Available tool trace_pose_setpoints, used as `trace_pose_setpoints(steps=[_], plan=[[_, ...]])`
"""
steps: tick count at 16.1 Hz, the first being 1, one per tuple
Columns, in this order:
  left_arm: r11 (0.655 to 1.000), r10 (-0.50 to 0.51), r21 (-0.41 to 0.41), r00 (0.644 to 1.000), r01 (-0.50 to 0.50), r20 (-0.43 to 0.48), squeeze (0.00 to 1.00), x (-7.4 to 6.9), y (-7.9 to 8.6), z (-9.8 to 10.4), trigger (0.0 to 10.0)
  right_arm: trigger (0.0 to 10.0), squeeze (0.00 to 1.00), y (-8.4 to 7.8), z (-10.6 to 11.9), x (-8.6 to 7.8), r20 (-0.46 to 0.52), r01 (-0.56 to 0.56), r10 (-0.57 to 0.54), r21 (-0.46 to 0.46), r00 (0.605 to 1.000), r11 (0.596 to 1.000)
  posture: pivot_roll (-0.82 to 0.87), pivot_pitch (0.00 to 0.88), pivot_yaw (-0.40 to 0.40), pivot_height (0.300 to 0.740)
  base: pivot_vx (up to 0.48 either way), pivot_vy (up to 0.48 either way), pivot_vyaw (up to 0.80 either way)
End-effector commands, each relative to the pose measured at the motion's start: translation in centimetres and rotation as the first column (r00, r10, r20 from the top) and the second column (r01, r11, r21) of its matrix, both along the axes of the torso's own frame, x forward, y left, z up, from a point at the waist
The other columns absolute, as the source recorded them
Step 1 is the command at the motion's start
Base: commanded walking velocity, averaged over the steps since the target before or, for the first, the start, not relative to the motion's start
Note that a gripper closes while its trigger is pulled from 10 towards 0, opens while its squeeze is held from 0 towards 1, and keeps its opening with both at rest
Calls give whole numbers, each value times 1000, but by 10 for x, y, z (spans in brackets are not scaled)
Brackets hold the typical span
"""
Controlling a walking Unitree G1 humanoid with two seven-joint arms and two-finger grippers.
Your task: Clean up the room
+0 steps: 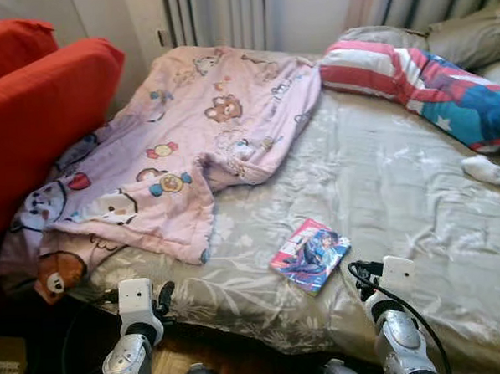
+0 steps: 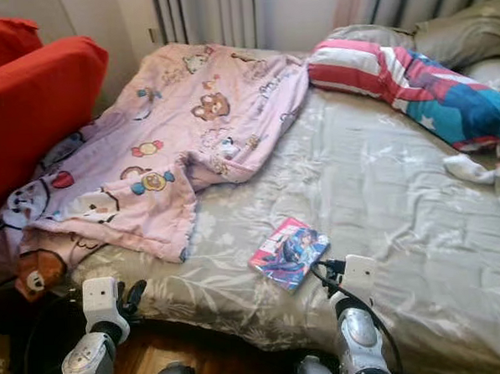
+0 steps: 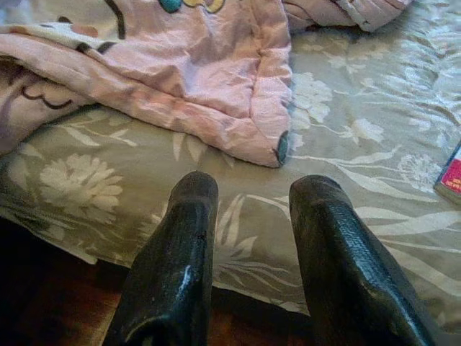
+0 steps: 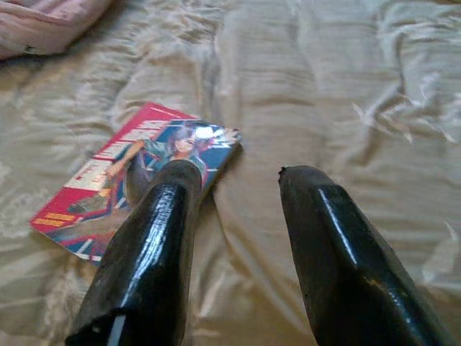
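1. We stand at the near edge of a bed (image 1: 384, 180) covered in a grey-beige sheet with a pale flower pattern.
2. A thin, glossy comic book with a pink and blue cover (image 1: 310, 255) lies flat on the sheet near the bed's front edge, just ahead of our right arm.
3. Our right gripper (image 4: 238, 184) hangs low over the sheet with its two black fingers spread wide and nothing between them; its one finger (image 4: 155, 238) overlaps the near corner of the comic book in the wrist view, though we cannot tell whether it touches.
4. Our left gripper (image 3: 252, 198) is also parted and empty, held at the bed's front edge, pointing toward the hem of a rumpled pink quilt printed with cartoon bears (image 1: 189, 140).
5. That quilt sprawls over the left half of the bed and spills off its left side, against a red upholstered sofa (image 1: 36, 106).
6. A brown bear (image 1: 57, 275) is printed at the quilt's lower left corner.
7. At the far right lies a long pillow striped red and white with a blue printed end (image 1: 421, 82), and near it a white sock (image 1: 488, 170).
8. Grey curtains (image 1: 216, 17) hang behind the bed.
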State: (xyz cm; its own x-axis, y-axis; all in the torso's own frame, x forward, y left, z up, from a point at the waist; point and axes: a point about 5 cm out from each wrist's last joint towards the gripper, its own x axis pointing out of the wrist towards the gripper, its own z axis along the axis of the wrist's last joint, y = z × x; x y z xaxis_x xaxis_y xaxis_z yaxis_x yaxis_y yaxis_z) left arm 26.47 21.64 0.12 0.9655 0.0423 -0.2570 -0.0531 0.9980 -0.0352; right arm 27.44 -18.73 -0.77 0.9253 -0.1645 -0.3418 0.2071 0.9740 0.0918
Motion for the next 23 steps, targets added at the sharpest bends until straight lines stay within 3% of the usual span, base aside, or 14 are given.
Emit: trace_pose_setpoints(steps=[1,19,23], plan=[[1000,7,-10,1000,-8,-12,0,-3,1,-3,10000,10000,0,0,-2,-2,-2,-4,4,4,1000,1000,88,118,8,629,0,0,0],[999,-32,-17,999,32,-18,0,-4,-2,-3,10000,10000,0,12,-3,-7,57,-51,47,75,997,996,80,159,23,629,0,0,89],[999,-39,-19,999,38,-18,0,-4,-2,-2,10000,10000,0,13,-3,-8,64,-61,56,76,996,995,82,151,20,629,268,0,0]])
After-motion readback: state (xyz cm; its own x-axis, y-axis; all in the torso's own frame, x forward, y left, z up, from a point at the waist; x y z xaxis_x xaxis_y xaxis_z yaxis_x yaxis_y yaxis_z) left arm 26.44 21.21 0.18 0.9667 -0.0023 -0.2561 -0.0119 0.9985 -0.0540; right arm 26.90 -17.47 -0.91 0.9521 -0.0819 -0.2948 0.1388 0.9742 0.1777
